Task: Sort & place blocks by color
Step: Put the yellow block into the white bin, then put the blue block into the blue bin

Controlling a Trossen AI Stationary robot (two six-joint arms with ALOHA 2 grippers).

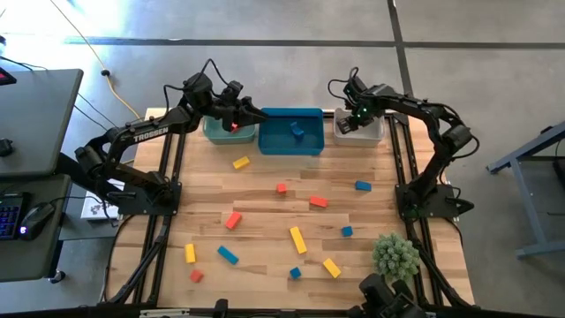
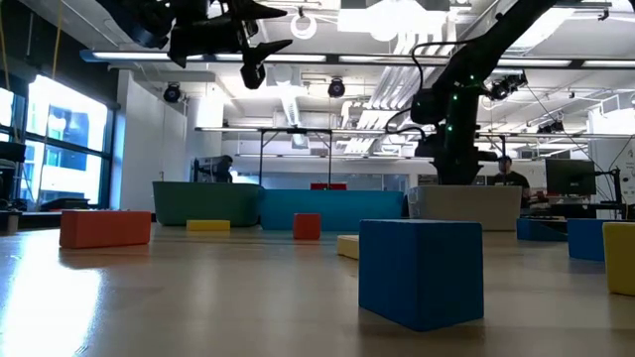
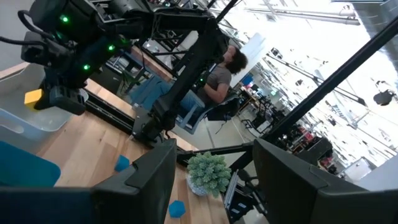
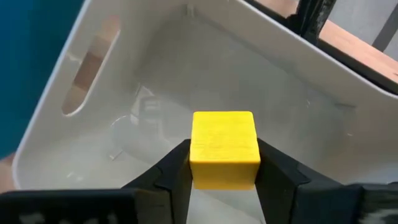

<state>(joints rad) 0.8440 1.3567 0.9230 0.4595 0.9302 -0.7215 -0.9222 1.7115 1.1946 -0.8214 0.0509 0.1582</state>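
Note:
My right gripper [image 1: 357, 113] hangs over the white bin [image 1: 357, 132] at the table's far edge, shut on a yellow cube [image 4: 224, 148]. My left gripper [image 1: 238, 115] is open and empty above the green bin [image 1: 221, 134], where a red block [image 1: 234, 126] lies. In the left wrist view its fingers [image 3: 152, 180] stand wide apart with nothing between them. The blue bin [image 1: 291, 143] between the two holds a blue block [image 1: 297, 131]. Several red, blue and yellow blocks lie loose on the wooden table, such as a yellow bar [image 1: 298, 239] and a red one [image 1: 232, 220]. My right gripper pinches the yellow cube between its two fingers, one on each opposite side face [image 4: 194, 163], coming from above and pointing down into the bin. The cube is lifted clear above the white bin's floor [image 4: 155, 124] and sits square in the hold.
A spiky green plant-like ball [image 1: 395, 256] stands near the table's near right corner. The three bins line the far edge. Loose blocks are scattered over the middle and near half of the table [image 1: 265, 208]. A person sits in the room beyond [image 3: 224, 68].

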